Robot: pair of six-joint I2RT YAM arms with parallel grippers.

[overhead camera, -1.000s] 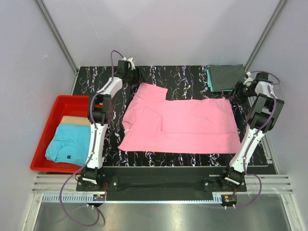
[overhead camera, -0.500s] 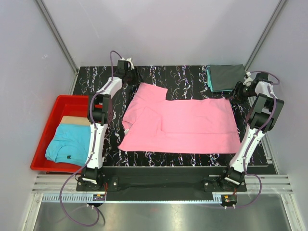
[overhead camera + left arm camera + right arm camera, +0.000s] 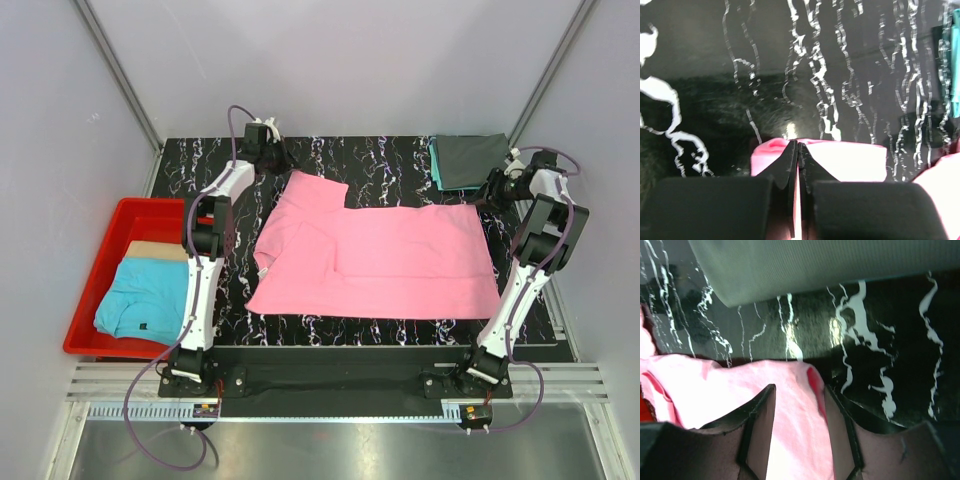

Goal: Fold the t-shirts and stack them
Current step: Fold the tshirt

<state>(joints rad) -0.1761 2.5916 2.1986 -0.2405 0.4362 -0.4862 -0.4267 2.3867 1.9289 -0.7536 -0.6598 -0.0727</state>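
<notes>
The top view is showing the whole bright pink cloth t-shirt (image 3: 380, 260), which is lying spread flat in the middle of the black marble-patterned table (image 3: 390, 155), while each wrist view is showing only one far corner of it. In the left wrist view the left gripper (image 3: 796, 150) is pinching the far left corner of this shirt, its black fingers (image 3: 785, 167) pressing together on the pink cloth. In the right wrist view the right gripper (image 3: 800, 415) is holding its fingers (image 3: 757, 425) apart, and the far right corner of the shirt is lying between them. Just beyond that corner, at the far right corner of the table, a folded dark grey t-shirt (image 3: 815, 265) is resting on a folded teal t-shirt (image 3: 435, 165), close to the right arm. The top view is also showing the red plastic bin (image 3: 100, 265) beside the table's left edge, which is holding a light blue t-shirt (image 3: 145, 300) and a tan folded cloth (image 3: 155, 250).
</notes>
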